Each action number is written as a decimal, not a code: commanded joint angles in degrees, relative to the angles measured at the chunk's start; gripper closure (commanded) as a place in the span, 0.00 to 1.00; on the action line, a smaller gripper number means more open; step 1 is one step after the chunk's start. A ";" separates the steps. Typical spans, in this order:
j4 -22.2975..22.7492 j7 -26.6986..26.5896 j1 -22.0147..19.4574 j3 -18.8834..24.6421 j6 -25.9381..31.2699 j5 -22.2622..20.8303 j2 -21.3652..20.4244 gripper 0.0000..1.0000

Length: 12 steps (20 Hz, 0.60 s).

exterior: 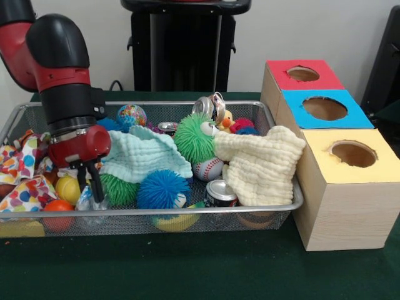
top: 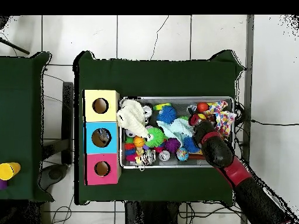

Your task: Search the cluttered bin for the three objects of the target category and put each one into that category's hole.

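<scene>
The silver wire-mesh bin (exterior: 284, 209) is full of toys and cloths; it also shows in the overhead view (top: 175, 98). One crushed clear plastic bottle (exterior: 85, 200) lies at the bin's front left, partly hidden. My gripper (exterior: 91, 186) reaches down into the bin right over this bottle, touching or nearly touching it. In the overhead view the gripper (top: 196, 121) is at the bin's right end, and the bottle shows partly at its fingertips. A crinkled, glinting thing (exterior: 218, 104) sits at the back rim beside a silver can (exterior: 203, 106); I cannot tell whether it is a bottle.
Three wooden boxes with holes stand to the right of the bin: red (exterior: 303, 74), blue (exterior: 324, 108), yellow (exterior: 353, 153). Spiky balls (exterior: 162, 189), a mint cloth (exterior: 144, 156), a cream cloth (exterior: 262, 165), a dotted cloth (exterior: 25, 187) and cans (exterior: 220, 192) crowd the bin.
</scene>
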 commanded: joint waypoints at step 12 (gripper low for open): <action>2.01 11.75 16.02 -11.99 5.24 5.89 -24.97 1.00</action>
